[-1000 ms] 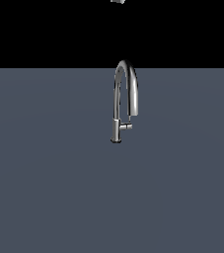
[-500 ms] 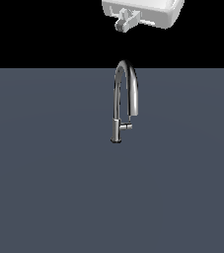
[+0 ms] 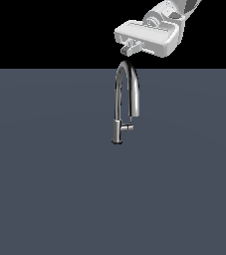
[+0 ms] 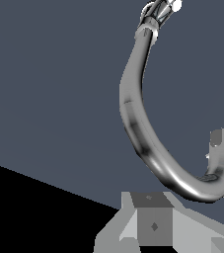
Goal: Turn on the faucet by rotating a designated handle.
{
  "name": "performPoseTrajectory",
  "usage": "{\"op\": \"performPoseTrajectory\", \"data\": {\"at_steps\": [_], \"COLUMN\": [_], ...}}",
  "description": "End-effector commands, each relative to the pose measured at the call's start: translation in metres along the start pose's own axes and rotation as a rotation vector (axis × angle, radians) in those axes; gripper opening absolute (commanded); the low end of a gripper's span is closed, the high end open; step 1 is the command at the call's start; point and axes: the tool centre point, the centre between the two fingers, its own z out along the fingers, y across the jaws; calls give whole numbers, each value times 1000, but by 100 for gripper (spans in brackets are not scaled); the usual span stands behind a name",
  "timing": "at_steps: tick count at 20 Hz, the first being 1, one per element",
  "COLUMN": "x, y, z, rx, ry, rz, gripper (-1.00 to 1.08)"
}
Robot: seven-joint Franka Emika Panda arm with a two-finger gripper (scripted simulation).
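The gripper point(image 3: 132, 48), its spread impossible to tell, is being held above the faucet point(image 3: 120, 104), the handle point(image 3: 128, 127) untouched below.

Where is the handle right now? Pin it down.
In the exterior view, the handle juts toward that view's right from the faucet's lower stem, just above the base and below the spout's open end, well under the gripper.
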Motion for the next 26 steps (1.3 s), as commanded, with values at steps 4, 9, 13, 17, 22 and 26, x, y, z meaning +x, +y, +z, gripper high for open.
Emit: {"op": "performPoseTrajectory", "data": {"at_steps": [4, 9, 13, 17, 22, 26], "x": [38, 73, 102, 131, 163, 183], "y": [-1, 0, 3, 6, 12, 15], "z": [2, 7, 14, 23, 36, 46], "rx": [76, 147, 207, 270, 340, 385], "ry": [-88, -170, -238, -309, -388, -438], "rz": [70, 138, 194, 254, 322, 366], "gripper": [-100, -100, -100, -100, -100, -100]}}
